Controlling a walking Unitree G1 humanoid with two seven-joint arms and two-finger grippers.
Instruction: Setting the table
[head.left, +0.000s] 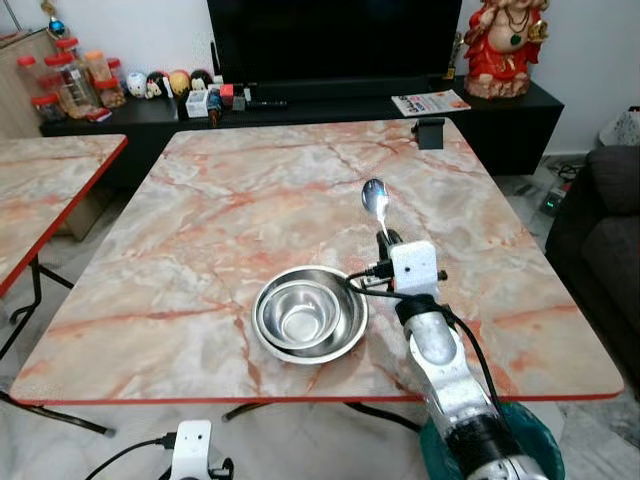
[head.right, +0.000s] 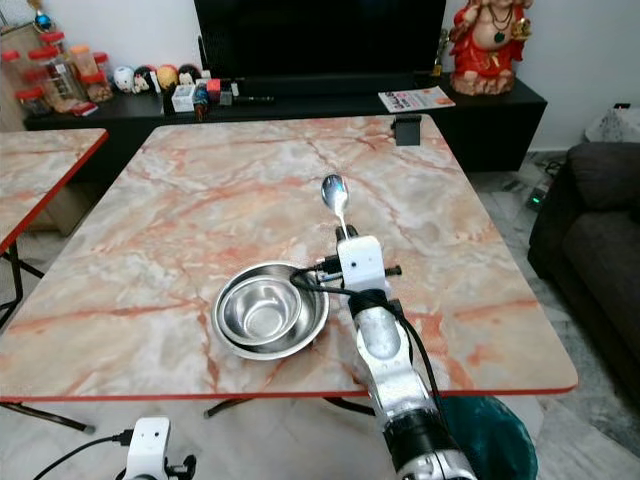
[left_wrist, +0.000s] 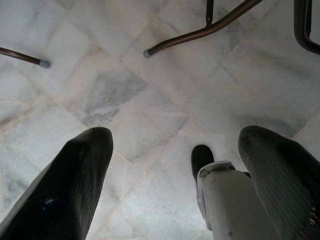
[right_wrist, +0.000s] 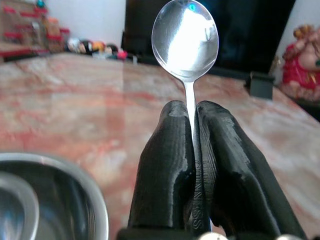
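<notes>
Steel spoon (right_wrist: 185, 37) is pinched by its handle in the closed right end effector (right_wrist: 194, 131), beside nested bowls (head.left: 309, 314).

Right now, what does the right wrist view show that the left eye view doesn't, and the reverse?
Right wrist view alone: the two black fingers pressed shut on the spoon's handle, and lettering stamped down that handle.

Left eye view alone: the marble table's red-edged outline, the second table to the left, the whole of the nested steel bowls, the dark sofa, and the left claw well above the floor.

Both: the right claw holding the spoon bowl-up just right of the steel bowls, the black TV, the red figurine.
</notes>
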